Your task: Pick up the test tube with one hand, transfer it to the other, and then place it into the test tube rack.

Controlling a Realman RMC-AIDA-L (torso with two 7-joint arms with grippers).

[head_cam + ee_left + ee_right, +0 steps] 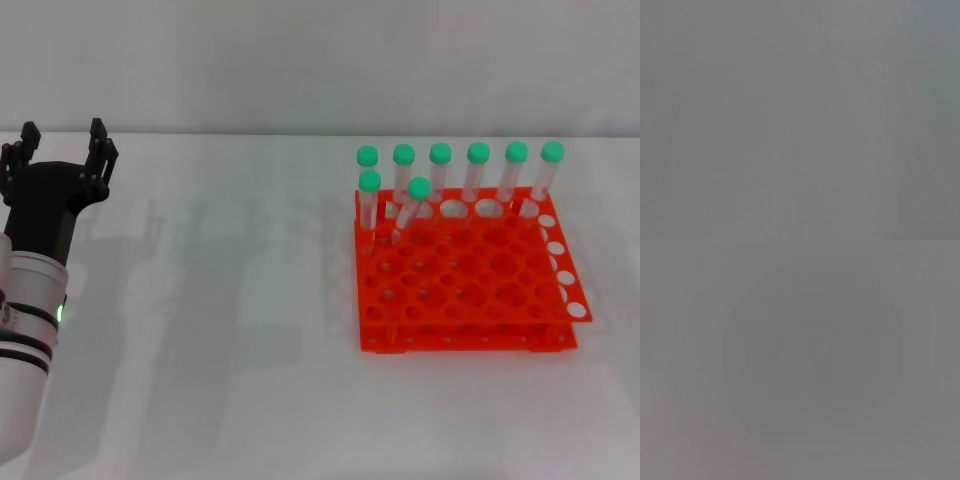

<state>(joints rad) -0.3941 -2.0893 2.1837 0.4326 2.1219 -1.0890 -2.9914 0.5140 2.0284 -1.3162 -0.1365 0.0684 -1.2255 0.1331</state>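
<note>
The orange-red test tube rack (pixel 465 285) stands on the white table at the right in the head view. Several clear test tubes with mint-green caps stand in its far rows. One test tube (pixel 412 205) leans in the second row. No tube lies loose on the table. My left gripper (pixel 62 135), black on a thick white arm with a green light, is at the far left, well apart from the rack. It is open and holds nothing. My right gripper is out of view. Both wrist views show only plain grey.
The white table (pixel 220 330) stretches between my left gripper and the rack. A pale wall (pixel 320 60) rises behind the table's far edge.
</note>
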